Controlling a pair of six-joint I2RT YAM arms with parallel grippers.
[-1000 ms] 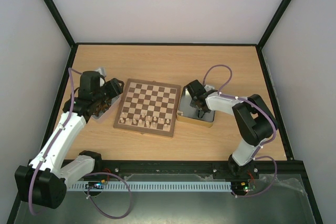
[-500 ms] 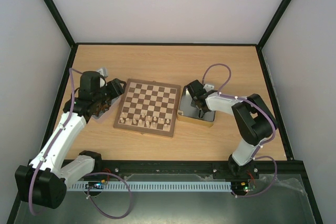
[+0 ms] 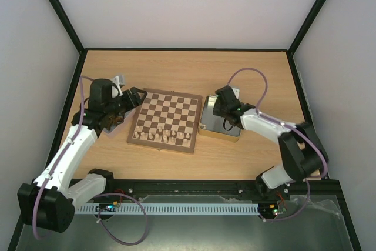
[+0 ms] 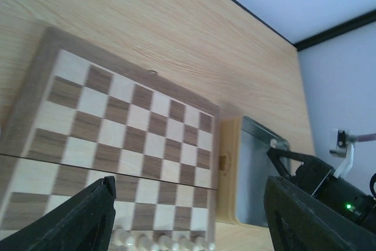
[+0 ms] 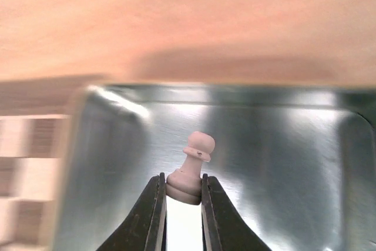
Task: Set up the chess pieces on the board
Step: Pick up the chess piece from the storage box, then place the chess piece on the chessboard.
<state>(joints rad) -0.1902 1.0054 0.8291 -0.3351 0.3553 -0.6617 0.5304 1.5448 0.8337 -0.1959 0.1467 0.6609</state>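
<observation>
The wooden table [image 3: 235, 74] carries the board [image 3: 164, 116] near its middle, lying flat, with a metal tray [image 3: 210, 123] just beside the board's right edge. The left arm [image 3: 70, 151] reaches in from the near left. Its left gripper [image 3: 136, 96] hangs over the board's left border with the jaws wide apart and nothing between them. In the left wrist view its two dark fingers [image 4: 70, 218] frame the checkered squares from either side. The right arm [image 3: 276, 133] bends across from the near right, so that the right gripper [image 5: 183, 191] sits over the tray. Its jaws are pressed against the base of a pale pawn [image 5: 191, 167], which leans slightly between the fingertips above the shiny tray floor. Whether the pawn's foot touches the metal cannot be told. A line of pale chess pieces [image 3: 162, 136] stands upright on the board's near ranks, and the same pieces show at the bottom of the left wrist view
</observation>
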